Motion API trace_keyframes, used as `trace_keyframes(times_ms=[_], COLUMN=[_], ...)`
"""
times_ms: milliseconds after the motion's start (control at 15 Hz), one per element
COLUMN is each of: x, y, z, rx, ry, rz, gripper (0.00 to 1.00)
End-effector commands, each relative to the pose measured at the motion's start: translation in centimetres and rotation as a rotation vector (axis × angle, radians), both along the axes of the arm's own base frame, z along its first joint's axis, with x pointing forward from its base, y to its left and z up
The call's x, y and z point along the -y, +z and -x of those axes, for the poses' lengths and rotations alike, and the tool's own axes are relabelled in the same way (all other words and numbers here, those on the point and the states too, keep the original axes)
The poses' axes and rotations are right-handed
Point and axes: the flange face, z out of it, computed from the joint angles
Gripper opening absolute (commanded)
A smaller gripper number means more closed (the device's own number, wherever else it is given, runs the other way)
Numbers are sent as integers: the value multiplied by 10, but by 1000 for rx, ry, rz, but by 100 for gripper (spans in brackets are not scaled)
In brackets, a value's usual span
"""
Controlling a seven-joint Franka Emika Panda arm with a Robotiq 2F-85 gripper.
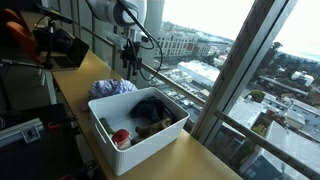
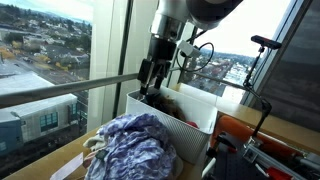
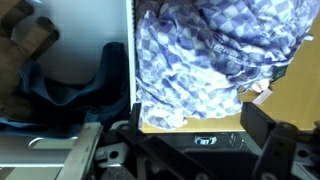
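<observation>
End effector [image 3: 175,132] is released right now: fingers [image 3: 262,125] are spread wide with nothing pinched between them. It hangs over the spot where the checked cloth [image 3: 205,50] meets the white bin [image 3: 131,60].

In the wrist view the checked cloth lies bunched on the table [image 3: 292,98], straight below and off to one side. It's pushed up against the outside of the bin's wall, and that wall runs right under the end effector. Inside the bin there's a dark blue cloth [image 3: 70,90], and further in something brown [image 3: 30,35] that I can't make out.

In an exterior view the white bin [image 1: 150,140] also has a red round thing [image 1: 121,137] in the corner farthest from the end effector [image 1: 130,66], well apart from it. The checked cloth [image 1: 112,88] sits just below, outside the bin.

Stuff crowding it:
- The window rail [image 2: 60,90] passes just beside the end effector [image 2: 150,88].
- A black cable [image 2: 195,55] loops off the wrist right above it.
- The fat window post [image 1: 235,70] stands well off past the bin.
- Some orange and black gear [image 1: 30,40] is parked at the table's end, behind the arm.
</observation>
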Motion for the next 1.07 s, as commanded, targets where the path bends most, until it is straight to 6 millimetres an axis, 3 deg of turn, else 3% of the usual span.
trace_keyframes(times_ms=[0,267,467,1000], x=[57,113,139,169], y=[4,-10,-29,-76], z=[-10,-22,-28,-39], rx=[-36,-52,-50,80], ry=[-47,-115,-158,-37], rz=[-5,-14,-25,2], gripper=[100,100,100,100])
